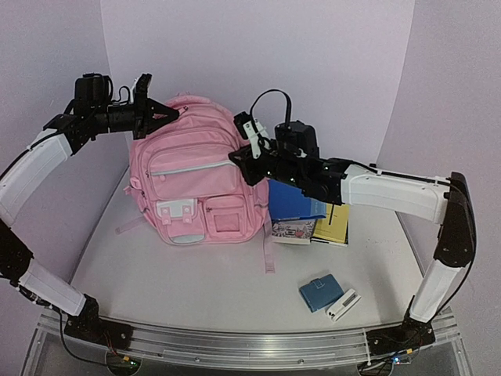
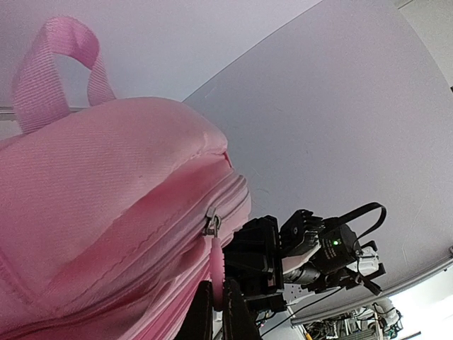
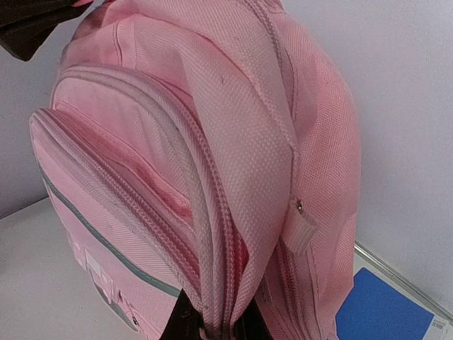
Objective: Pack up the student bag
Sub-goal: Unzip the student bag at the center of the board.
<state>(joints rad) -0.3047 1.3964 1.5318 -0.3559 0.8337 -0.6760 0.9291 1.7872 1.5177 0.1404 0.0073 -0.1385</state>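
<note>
Left tool point(image 2: 218, 306) on woven zipper pull point(image 2: 215, 263)

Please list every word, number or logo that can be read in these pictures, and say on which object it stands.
No text can be read in any view.
Picture-cover book: has print, too small and blurred to read.
Yellow book: nothing legible.
Student bag: no readable label, not even on its white flap.
</note>
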